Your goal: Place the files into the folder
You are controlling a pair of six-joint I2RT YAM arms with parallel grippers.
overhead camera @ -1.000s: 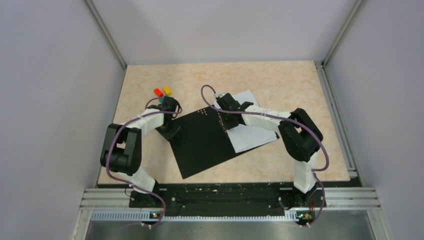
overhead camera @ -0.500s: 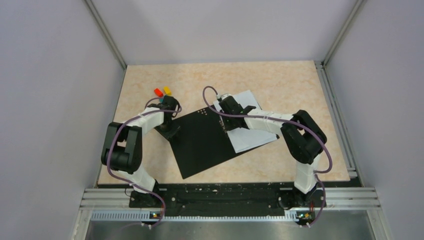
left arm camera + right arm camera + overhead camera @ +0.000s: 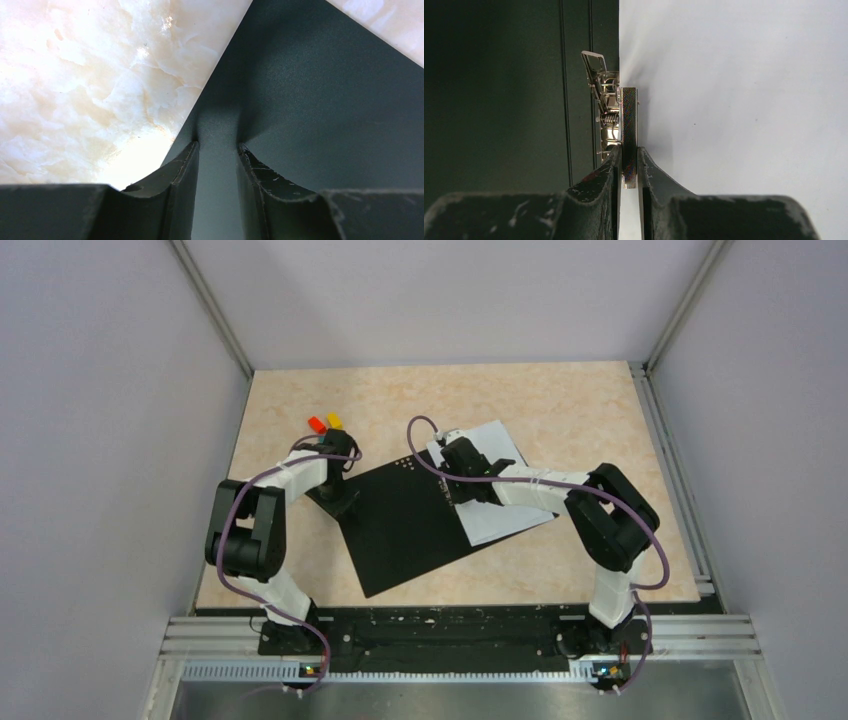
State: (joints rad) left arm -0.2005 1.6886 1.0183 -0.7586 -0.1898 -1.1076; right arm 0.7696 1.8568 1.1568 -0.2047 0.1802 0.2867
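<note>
Left arm bent, left gripper (image 3: 217,146) tips down on the open folder (image 3: 405,535)'s left corner; whether it grips, I cannot tell; right arm reaches in, right gripper (image 3: 629,152) clamped on the metal spine clip (image 3: 608,102); one folder mid-table; files (image 3: 500,502) just beside the clip, one white stack, sheets uncountable.

We hold both arms bent at the elbow and reaching inward towards each other. Our left arm (image 3: 295,477) folds tightly, with its wrist pitched steeply downward. Our left hand (image 3: 340,502) points down with its fingers (image 3: 182,167) a little apart, leaving a narrow gap between the tips. Our right arm (image 3: 535,490) stretches leftward with the forearm nearly level. Our right hand (image 3: 462,488) has its fingers (image 3: 599,180) pressed together on a thin metal clip lever (image 3: 629,115).
</note>
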